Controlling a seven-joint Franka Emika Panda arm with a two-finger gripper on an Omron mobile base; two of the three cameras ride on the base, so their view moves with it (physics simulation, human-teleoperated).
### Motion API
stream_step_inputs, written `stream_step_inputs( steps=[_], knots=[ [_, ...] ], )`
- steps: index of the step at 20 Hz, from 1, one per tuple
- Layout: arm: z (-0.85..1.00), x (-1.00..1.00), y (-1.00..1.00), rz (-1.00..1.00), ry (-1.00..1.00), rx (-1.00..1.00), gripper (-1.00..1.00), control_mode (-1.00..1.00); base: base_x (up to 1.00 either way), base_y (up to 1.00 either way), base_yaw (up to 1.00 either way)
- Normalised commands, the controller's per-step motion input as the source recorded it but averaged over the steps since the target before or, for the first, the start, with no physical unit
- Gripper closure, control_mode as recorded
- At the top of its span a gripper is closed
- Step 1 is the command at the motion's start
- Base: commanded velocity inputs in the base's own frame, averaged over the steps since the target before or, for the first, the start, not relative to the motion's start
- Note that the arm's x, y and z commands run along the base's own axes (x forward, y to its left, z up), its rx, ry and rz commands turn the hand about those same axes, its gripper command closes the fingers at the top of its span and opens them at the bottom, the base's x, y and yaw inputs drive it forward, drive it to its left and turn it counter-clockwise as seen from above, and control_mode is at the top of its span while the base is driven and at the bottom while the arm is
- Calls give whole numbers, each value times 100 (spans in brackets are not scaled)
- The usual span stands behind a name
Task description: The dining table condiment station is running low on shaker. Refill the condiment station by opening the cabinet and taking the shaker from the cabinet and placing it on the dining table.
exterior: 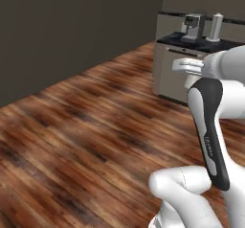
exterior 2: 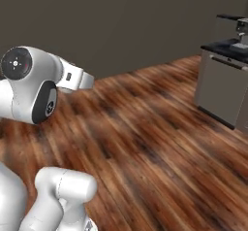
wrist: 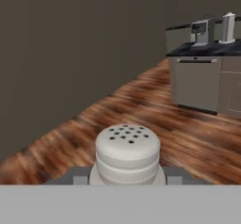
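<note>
A robot arm carries the shaker across an open stretch of kitchen, the small pale grey-white cylinder sitting upright between the jaws of the gripper, its rounded top dotted with dark holes and facing the hand camera. The jaws are clamped on the shaker's lower body, with the grey finger pieces showing on either side at its base. Beneath and beyond it runs a wooden floor of reddish-brown planks, streaked with darker grain, meeting a plain dark grey wall. In the far corner stands a grey counter unit with a black worktop, a horizontal handle on its front. On that worktop sit a silver coffee machine and, just beside it, a tall pale cylindrical container. From the base cameras the white arm with its dark joint covers rises in the foreground, its upper link reaching out level over the floor, well apart from the counter unit.
</note>
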Motion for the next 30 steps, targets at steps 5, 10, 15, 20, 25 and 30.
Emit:
stream_step_inputs(
  steps=[5,10,15,20,25,30],
  knots=[
    [0,0,0,0,0,0,100,100,100,0,1],
    [0,0,0,0,0,0,100,100,100,4,0],
    [0,0,0,0,0,0,100,100,100,3,-6],
    [0,0,0,0,0,0,100,100,100,8,-14],
    [0,0,0,0,0,0,100,100,100,2,-26],
    [0,0,0,0,0,0,100,100,100,2,-34]
  ],
)
